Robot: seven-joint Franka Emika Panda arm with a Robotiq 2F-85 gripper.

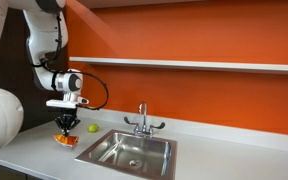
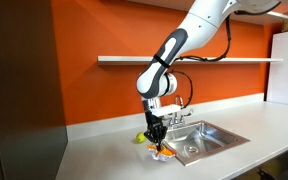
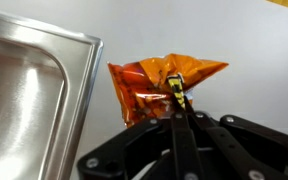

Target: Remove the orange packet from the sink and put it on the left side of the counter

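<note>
The orange packet (image 3: 154, 82) is flat, crinkled and hangs from my gripper (image 3: 181, 108), whose fingers are shut on its edge. In both exterior views the packet (image 1: 64, 139) (image 2: 165, 152) is just above or touching the light grey counter (image 1: 34, 150), beside the sink's outer edge; I cannot tell whether it rests on the surface. The stainless steel sink (image 1: 134, 150) (image 2: 209, 138) with its chrome faucet (image 1: 143, 122) lies close by. In the wrist view the sink's rim (image 3: 44, 40) is at the left, the packet over bare counter (image 3: 234, 40).
A small yellow-green ball (image 1: 92, 127) sits on the counter near the sink's corner, close to my gripper. An orange wall with a white shelf (image 1: 184, 63) runs behind. The counter's front edge (image 2: 114, 170) is near the packet.
</note>
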